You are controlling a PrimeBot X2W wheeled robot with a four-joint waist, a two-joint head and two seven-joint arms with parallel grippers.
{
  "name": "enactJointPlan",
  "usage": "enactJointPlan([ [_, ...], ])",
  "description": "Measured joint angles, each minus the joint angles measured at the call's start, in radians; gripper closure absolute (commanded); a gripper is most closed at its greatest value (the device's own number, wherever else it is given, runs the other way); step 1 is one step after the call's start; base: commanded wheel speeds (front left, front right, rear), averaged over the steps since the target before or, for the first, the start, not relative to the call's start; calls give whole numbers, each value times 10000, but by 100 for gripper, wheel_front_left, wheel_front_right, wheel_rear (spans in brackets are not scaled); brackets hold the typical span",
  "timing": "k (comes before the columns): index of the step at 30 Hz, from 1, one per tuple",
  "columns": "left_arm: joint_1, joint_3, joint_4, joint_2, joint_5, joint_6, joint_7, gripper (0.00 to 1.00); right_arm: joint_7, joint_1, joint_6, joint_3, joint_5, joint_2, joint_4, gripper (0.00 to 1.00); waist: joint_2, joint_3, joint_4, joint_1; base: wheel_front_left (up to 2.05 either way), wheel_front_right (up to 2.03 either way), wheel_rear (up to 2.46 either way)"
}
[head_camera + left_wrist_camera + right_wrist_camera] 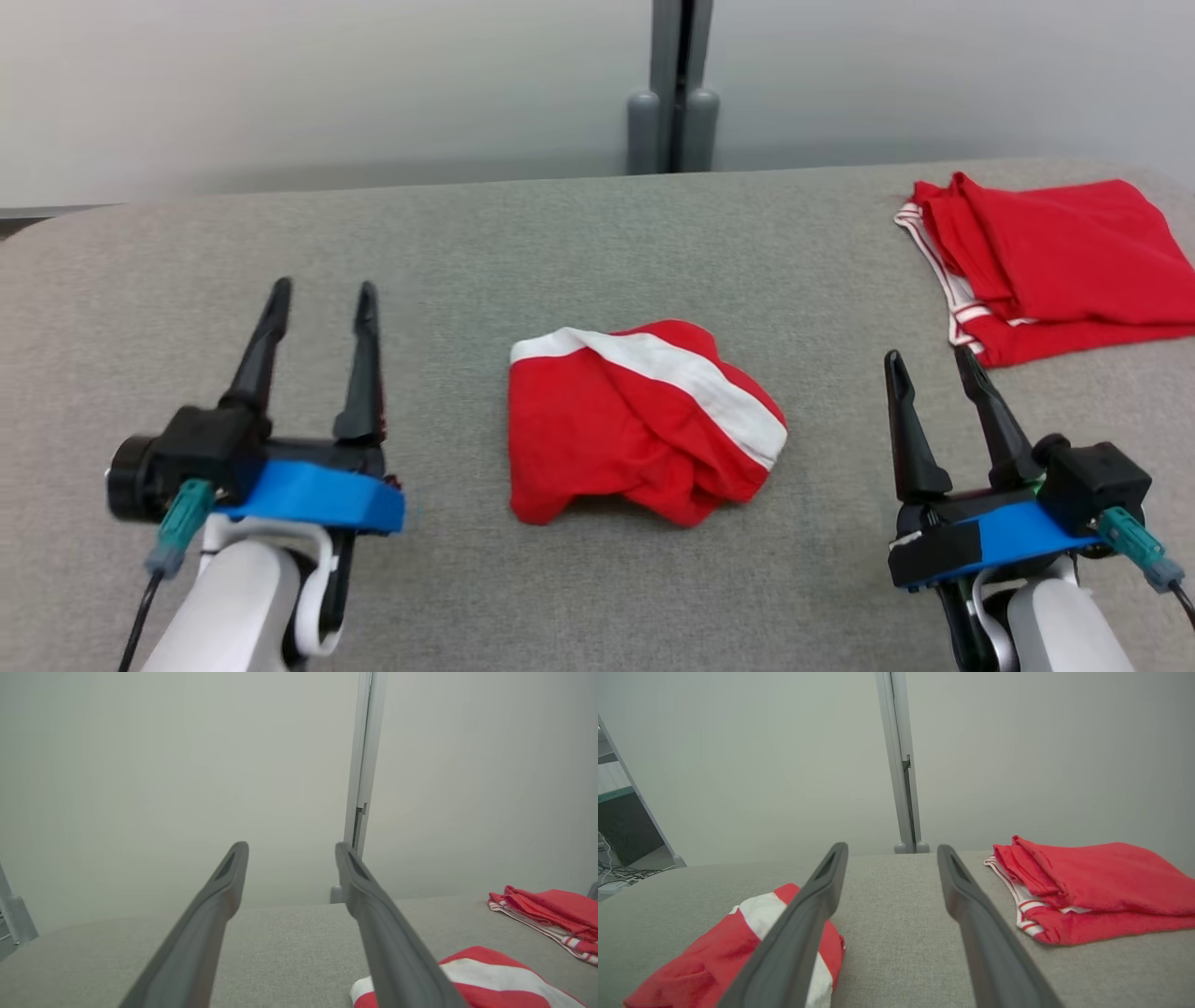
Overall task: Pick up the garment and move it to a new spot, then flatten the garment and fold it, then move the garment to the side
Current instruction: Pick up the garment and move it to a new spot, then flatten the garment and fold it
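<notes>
The left gripper (323, 289) has its two dark fingers spread wide with nothing between them, over the grey padded surface (560, 243). The right gripper (928, 357) is spread just as wide and is also empty. The garment (644, 420), a crumpled red heap with a white band, lies between the two grippers, and neither touches it. Beyond the right gripper's fingertips and a little to its right lies a folded red cloth (1055, 266) with striped trim, well apart from the heap.
</notes>
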Motion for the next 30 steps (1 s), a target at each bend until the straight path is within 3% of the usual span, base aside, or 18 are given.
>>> enactJointPlan([
  [11,2418,2025,-573,-113,629,-295,-2,0,219,558,0,-341,-111,4,46,0,0,-596,839,-1,0,0,0],
  [30,3485,2894,-288,-759,1555,-936,-2,0,581,1301,0,-485,-167,6,305,0,0,-827,958,0,0,0,0],
])
